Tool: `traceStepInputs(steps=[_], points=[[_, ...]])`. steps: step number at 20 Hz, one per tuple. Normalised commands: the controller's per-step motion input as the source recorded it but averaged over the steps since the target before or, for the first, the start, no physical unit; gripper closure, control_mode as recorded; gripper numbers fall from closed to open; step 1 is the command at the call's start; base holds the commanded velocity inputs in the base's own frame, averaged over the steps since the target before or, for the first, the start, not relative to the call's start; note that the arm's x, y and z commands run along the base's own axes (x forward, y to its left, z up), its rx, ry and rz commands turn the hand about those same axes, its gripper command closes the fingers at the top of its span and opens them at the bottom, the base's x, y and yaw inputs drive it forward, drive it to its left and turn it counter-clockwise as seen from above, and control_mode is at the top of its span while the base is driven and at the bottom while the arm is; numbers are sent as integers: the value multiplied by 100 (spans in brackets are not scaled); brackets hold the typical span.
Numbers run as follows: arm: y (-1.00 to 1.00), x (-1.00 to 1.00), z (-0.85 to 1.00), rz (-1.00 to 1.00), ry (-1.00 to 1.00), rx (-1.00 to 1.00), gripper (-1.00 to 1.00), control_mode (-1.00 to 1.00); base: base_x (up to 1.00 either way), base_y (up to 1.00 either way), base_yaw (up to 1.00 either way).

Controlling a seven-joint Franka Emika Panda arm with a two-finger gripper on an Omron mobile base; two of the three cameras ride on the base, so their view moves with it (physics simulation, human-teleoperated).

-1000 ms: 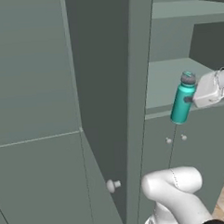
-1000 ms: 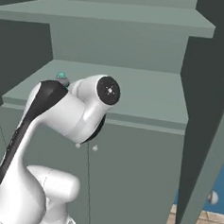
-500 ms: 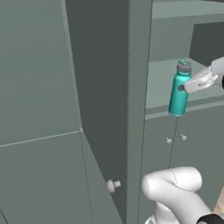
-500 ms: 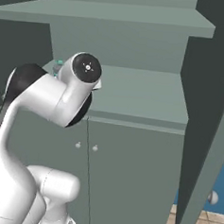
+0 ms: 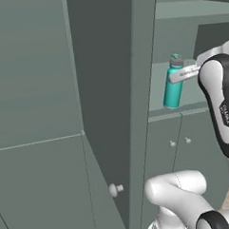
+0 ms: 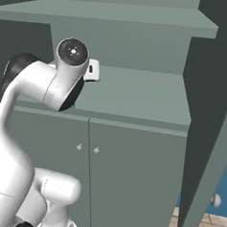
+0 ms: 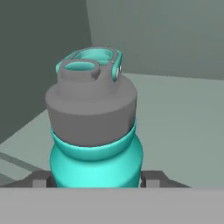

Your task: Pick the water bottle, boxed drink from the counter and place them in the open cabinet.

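Note:
My gripper (image 5: 182, 75) is shut on the water bottle (image 5: 173, 83), a slim teal bottle with a grey cap, gripping it just below the cap. The bottle stands upright inside the open cabinet (image 5: 182, 109), low over its lower shelf (image 6: 136, 95); whether it touches the shelf I cannot tell. In the hand view the bottle (image 7: 94, 131) sits between the two dark fingertips (image 7: 41, 179), with the shelf and the cabinet's back wall behind it. In the right base view my own arm hides the bottle, and a white part of the hand (image 6: 91, 69) shows. The boxed drink and the counter are out of view.
The cabinet's open door (image 5: 105, 88) stands edge-on left of the bottle, with a round knob (image 5: 115, 188). A second open door (image 6: 208, 117) stands at the right. A higher shelf (image 6: 117, 19) lies above. Closed lower doors with small knobs (image 6: 87, 148) sit under the shelf.
The arm has swung and carried the bottle a little left and up in the left base view, deeper over the shelf. The grip is unchanged.

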Motion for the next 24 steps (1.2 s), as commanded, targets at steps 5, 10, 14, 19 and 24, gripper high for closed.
traceStepInputs(steps=[5,10,14,19,24], points=[[3,51,-5,-3,2,0,100,-100,0,0,0],[0,59,-22,0,0,0,100,-100,0,0,0],[0,53,-28,0,0,-1,100,-100,0,0,0],[0,47,-38,0,-3,-7,100,-100,0,0,0],[1,53,-32,0,-7,-3,100,-100,0,0,0]])
